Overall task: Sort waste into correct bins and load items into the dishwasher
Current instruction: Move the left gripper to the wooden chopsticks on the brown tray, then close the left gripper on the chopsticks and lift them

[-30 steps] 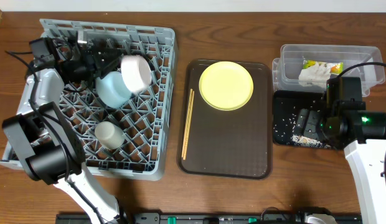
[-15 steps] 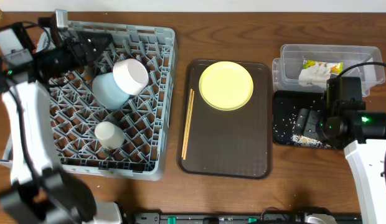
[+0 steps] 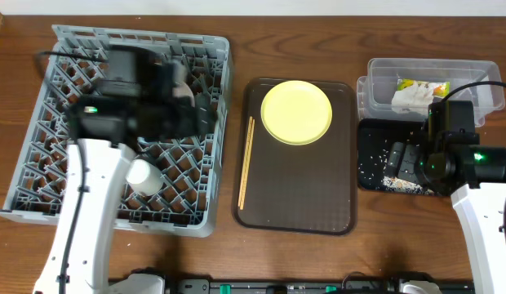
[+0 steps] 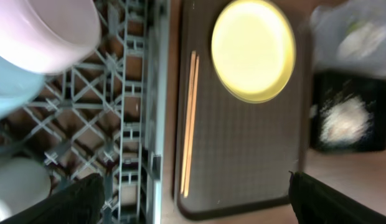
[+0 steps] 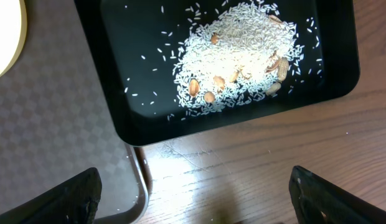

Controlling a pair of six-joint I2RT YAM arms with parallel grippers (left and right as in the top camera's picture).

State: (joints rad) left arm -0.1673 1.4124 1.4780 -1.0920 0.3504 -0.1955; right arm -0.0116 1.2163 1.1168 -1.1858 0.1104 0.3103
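Note:
The grey dish rack (image 3: 41,163) holds a white bowl (image 4: 43,31), a light blue bowl (image 4: 9,87) and a small white cup (image 3: 145,175). My left gripper (image 3: 202,110) is open and empty above the rack's right side, with its arm covering the bowls from overhead. The yellow-green plate (image 3: 296,112) and the chopsticks (image 3: 246,159) lie on the brown tray (image 3: 298,196). The wrapper (image 3: 420,84) and the tissue (image 3: 410,100) are in the clear tub (image 3: 432,69). Rice crumbs (image 5: 236,56) lie in the black tray (image 5: 118,93). My right gripper (image 5: 193,199) is open and empty over it.
The brown tray stands between the rack and the bins. In the left wrist view the rack's right wall (image 4: 146,124) runs beside the tray's left rim. Bare wooden table (image 5: 255,168) shows in front of the black tray.
My left arm has swung from the rack's back left corner to the right, across the rack toward the brown tray. The right arm has not moved.

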